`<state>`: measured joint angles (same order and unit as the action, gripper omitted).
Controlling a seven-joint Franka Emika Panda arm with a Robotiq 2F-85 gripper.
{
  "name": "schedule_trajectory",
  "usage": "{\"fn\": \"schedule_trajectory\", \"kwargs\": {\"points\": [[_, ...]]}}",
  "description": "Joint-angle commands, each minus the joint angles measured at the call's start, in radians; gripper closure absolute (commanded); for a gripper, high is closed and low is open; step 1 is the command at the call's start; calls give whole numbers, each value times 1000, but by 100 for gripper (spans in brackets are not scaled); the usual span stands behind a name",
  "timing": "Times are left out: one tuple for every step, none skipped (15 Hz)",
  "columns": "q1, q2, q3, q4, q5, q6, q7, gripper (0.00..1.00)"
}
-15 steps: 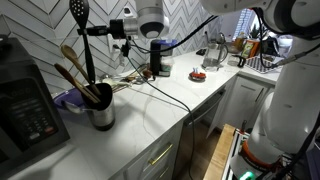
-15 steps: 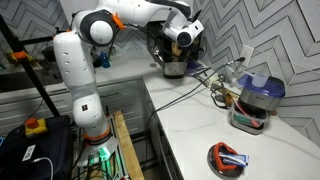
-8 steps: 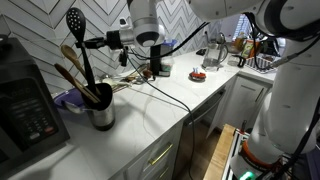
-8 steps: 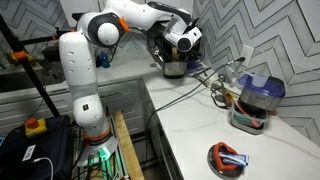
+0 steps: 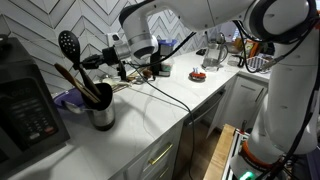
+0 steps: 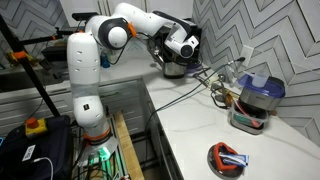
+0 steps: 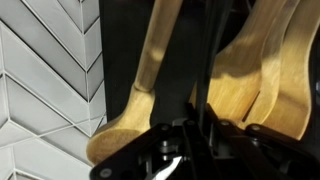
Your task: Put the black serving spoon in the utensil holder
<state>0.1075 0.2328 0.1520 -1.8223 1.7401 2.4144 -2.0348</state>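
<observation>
The black serving spoon (image 5: 69,46) stands nearly upright, head up, with its handle running down among the light-brown wooden spoons (image 5: 72,76) in the dark grey utensil holder (image 5: 101,113). My gripper (image 5: 88,62) is shut on the spoon's handle just above the holder. In the wrist view the black handle (image 7: 186,55) rises from between my jaws (image 7: 186,132), with wooden spoon heads (image 7: 252,70) right behind it. In an exterior view my gripper (image 6: 172,47) hangs over the holder (image 6: 173,69); the spoon is hard to make out there.
A tall black appliance with a button panel (image 5: 25,108) stands beside the holder. A cable (image 5: 165,92) crosses the white counter. A blue-lidded container (image 6: 256,98) and a red bowl (image 6: 227,158) sit further along. The tiled wall is close behind.
My gripper has come down and moved toward the holder with the black spoon. The spoon's head is lower and its handle now reaches in among the wooden spoons.
</observation>
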Motion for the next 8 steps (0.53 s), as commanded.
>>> {"fn": "schedule_trajectory", "kwargs": {"points": [[8,19,-27,-19,-27,-43,4,97],[6,21,-31,-21,-32,-47,13,97],[5,19,-35,-22,-29,-51,15,97],[5,15,-38,-25,-30,-54,26,64],[5,11,-40,-24,-30,-57,33,63],[4,0,-41,-28,-34,-59,38,56],[5,-11,-42,-31,-37,-57,38,49],[2,-46,-43,-38,-37,-63,30,41]]}}
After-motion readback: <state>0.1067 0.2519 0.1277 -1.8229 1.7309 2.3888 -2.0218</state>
